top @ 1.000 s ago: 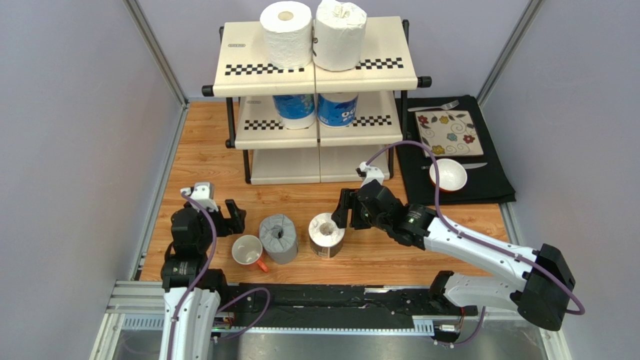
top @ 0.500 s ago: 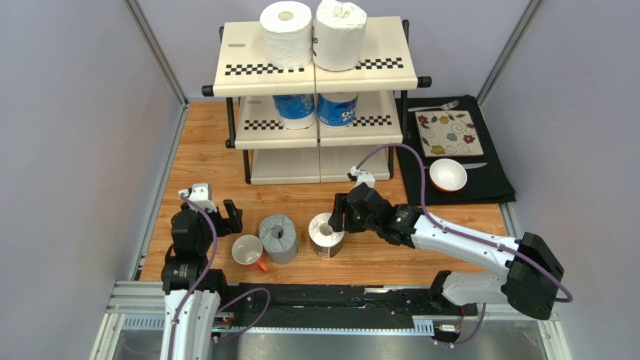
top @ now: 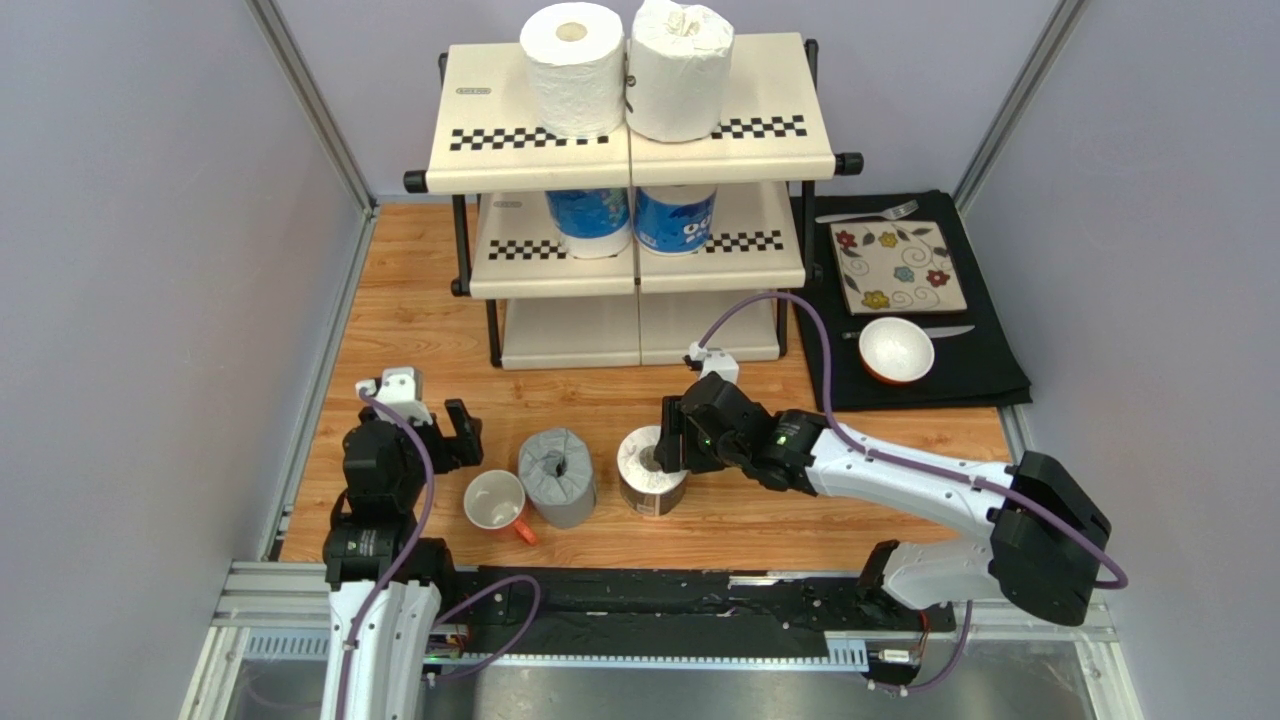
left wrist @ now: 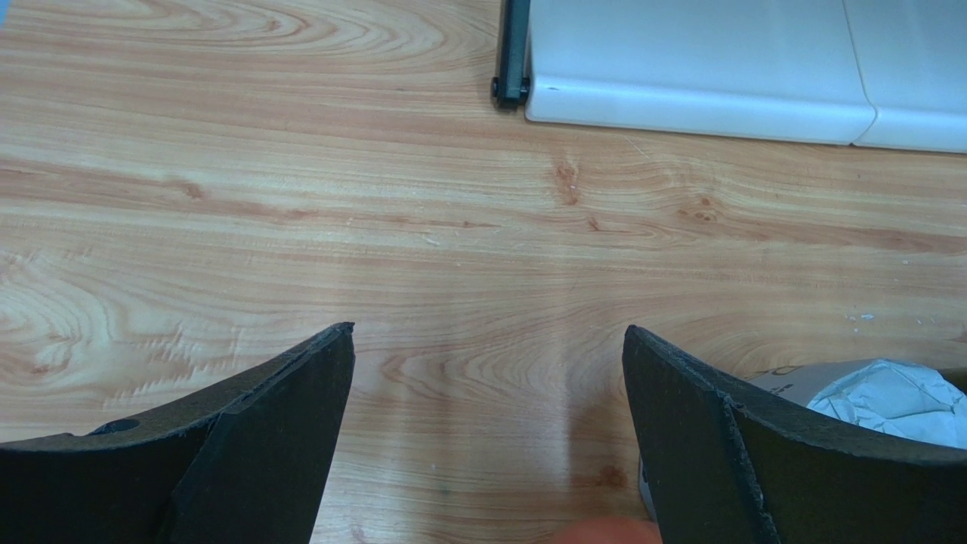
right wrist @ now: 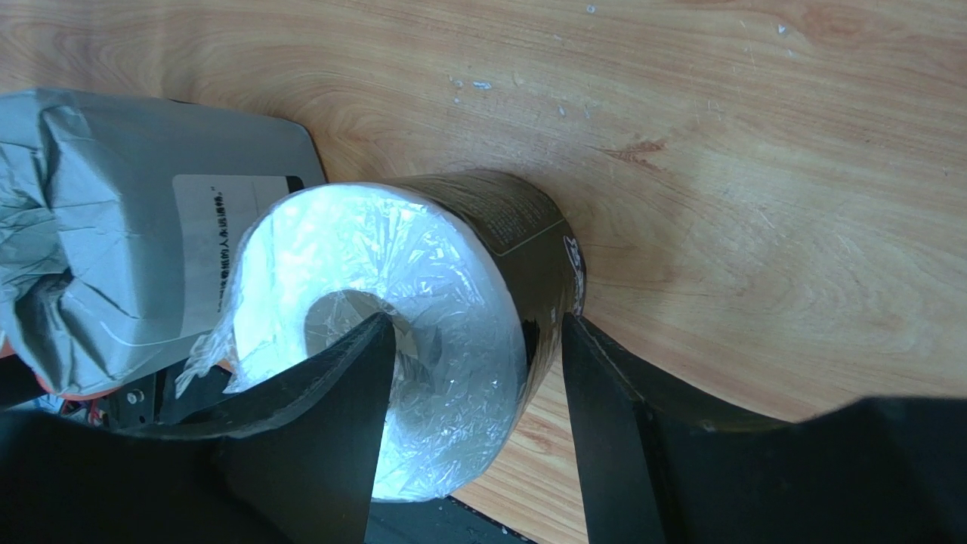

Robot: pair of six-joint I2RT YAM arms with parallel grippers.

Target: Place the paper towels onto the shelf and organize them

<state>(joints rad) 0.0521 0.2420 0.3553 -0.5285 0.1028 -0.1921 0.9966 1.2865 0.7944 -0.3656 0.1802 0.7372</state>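
Brought leftward, the right gripper [right wrist: 477,334] is set astride the wall of the dark-wrapped roll [right wrist: 341,255] — pinch cannot be told — left gripper [left wrist: 488,340] held spread.

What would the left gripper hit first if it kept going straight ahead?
Probably the shelf, at its bottom tier near the black front leg; only wooden table lies before the left gripper. Its tilt is unclear, so it might touch the table first.

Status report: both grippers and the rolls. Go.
Left gripper open, over the table. Right gripper straddles dark-wrapped roll wall, one finger in core; grip unconfirmed. Grey roll close beside it; four rolls on shelf.
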